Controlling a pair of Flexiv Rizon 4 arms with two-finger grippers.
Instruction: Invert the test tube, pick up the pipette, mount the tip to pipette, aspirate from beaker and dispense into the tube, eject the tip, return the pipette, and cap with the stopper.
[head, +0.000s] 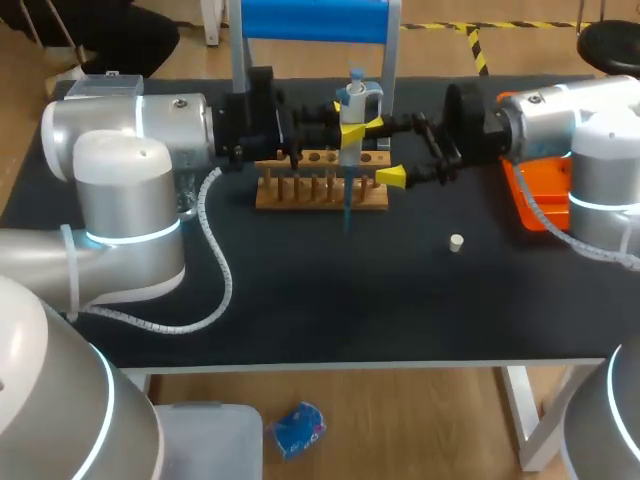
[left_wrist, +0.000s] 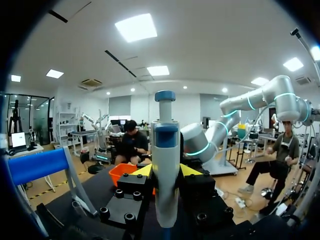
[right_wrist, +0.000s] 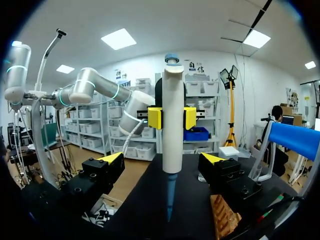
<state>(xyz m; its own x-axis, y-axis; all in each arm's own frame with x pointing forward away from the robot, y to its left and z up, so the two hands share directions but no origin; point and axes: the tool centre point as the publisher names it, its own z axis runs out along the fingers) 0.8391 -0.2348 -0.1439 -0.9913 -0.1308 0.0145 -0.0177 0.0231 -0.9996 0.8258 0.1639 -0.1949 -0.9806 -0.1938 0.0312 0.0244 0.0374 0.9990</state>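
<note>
Since the white-and-blue plastic pipette (head: 352, 108) is what everything hangs on, here's where it is: upright over the light wooden test tube rack (head: 320, 190), long axis vertical. The blue plunger knob is on top and the translucent blue tip (head: 347, 208) points straight down across the rack's front edge.

The left gripper (left_wrist: 166, 170) is clamped on the pipette's body from two sides, yellow tips pressed against it. The right gripper (right_wrist: 162, 160) is spread wide and grasping nothing. It's off the rack's right end, facing the pipette side-on. The pipette stands ahead of it, in line with the gap, touching neither finger.

The relation that matters (at least as I read it) is that the open right gripper has to line up with the pipette's body to take it from the left. The left arm carries the pipette, and the right arm is the free one close by. I honestly can't pick out the test tube among the rack's holes, so I can't say if the tip is over it or just in front.

With a tip mounted, my guess is we're at the handover of the pipette from the left gripper to the right. The small white stopper (head: 456, 242) lies on the black table (head: 300, 300), to the rack's right and nearer the front. That's closer to the right arm, which suits capping later.
</note>
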